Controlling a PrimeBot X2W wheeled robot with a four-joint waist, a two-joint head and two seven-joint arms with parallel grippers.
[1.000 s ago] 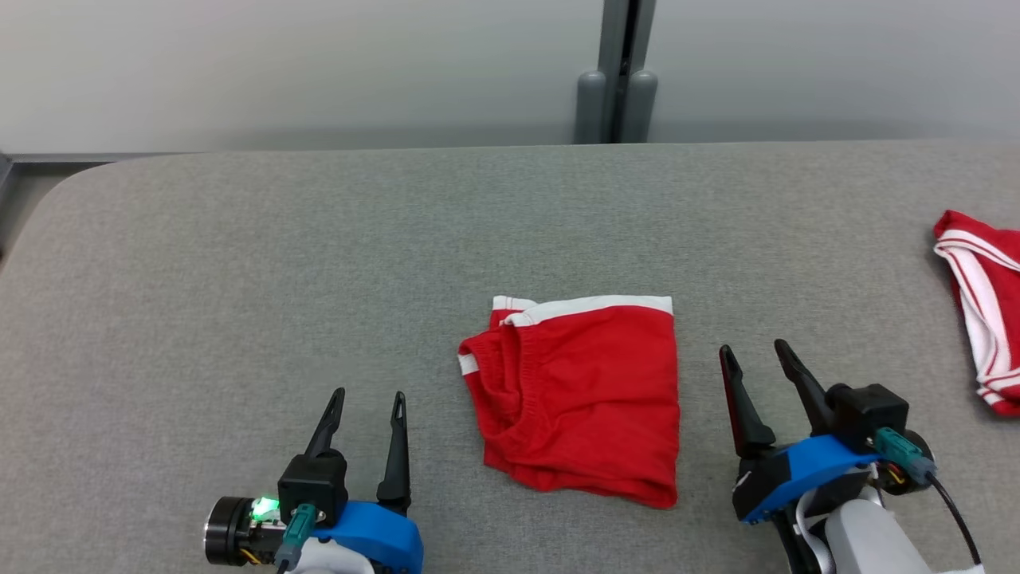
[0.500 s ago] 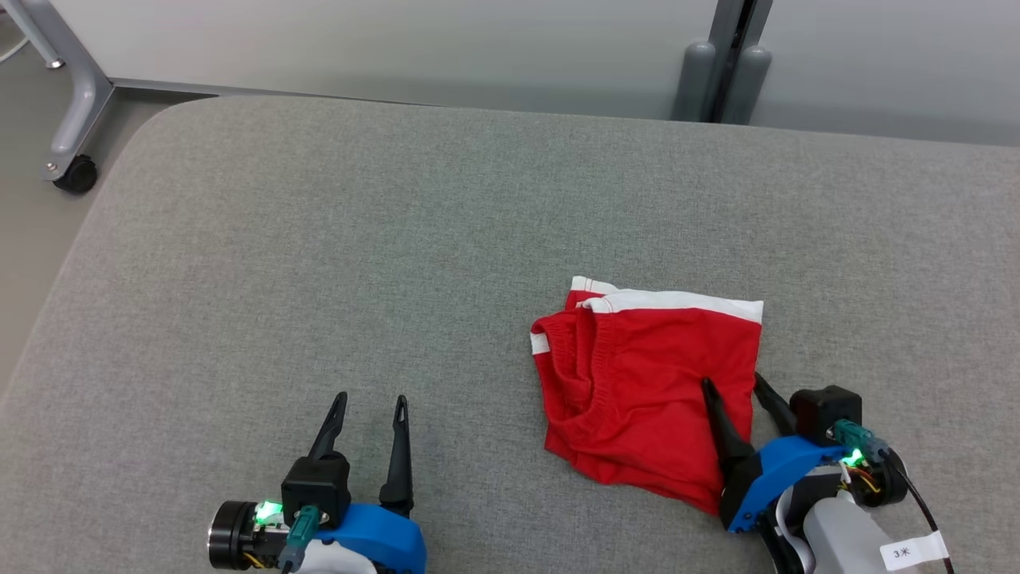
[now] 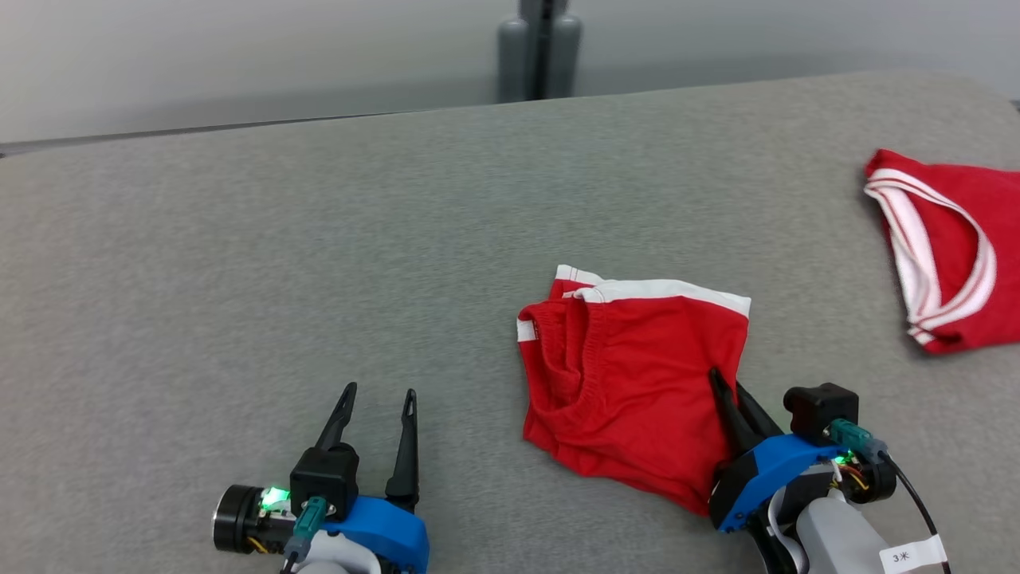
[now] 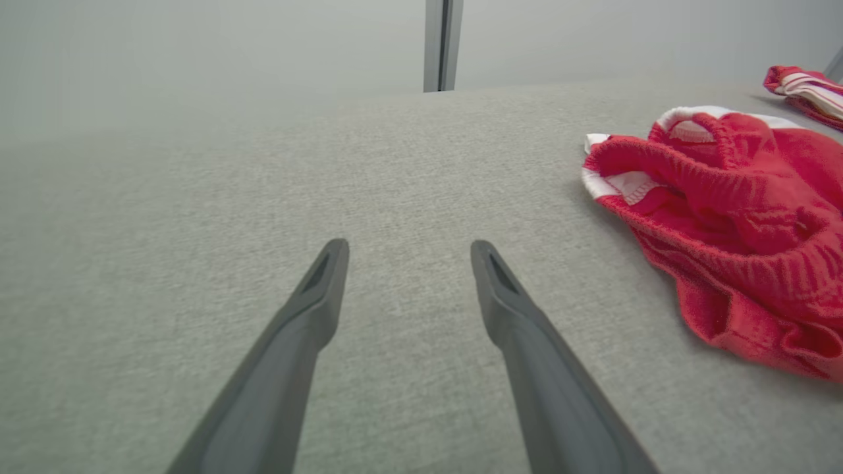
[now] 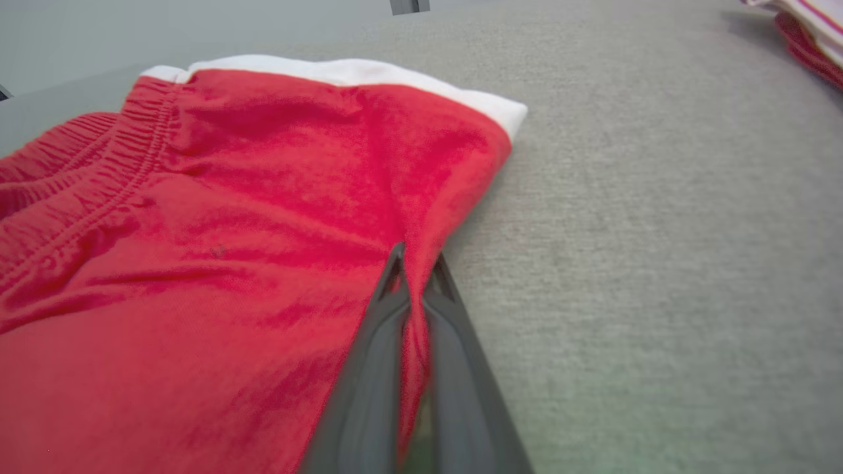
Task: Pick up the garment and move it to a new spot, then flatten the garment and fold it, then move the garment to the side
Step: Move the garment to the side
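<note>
Pinching shut just now, the right tool (image 3: 723,379) grips the right edge of the folded red white-trimmed shorts (image 3: 629,367); the left tool (image 3: 381,390) gapes wide, so the move aside can likely begin.

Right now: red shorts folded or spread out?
Folded: the shorts lie doubled, waistband layers stacked at the left edge; right pincer is shut on the right edge.

Left gripper (image 3: 381,390), 2 fingers spread wide, right gripper (image 3: 723,379) — fingers pinched together, tilted left
</note>
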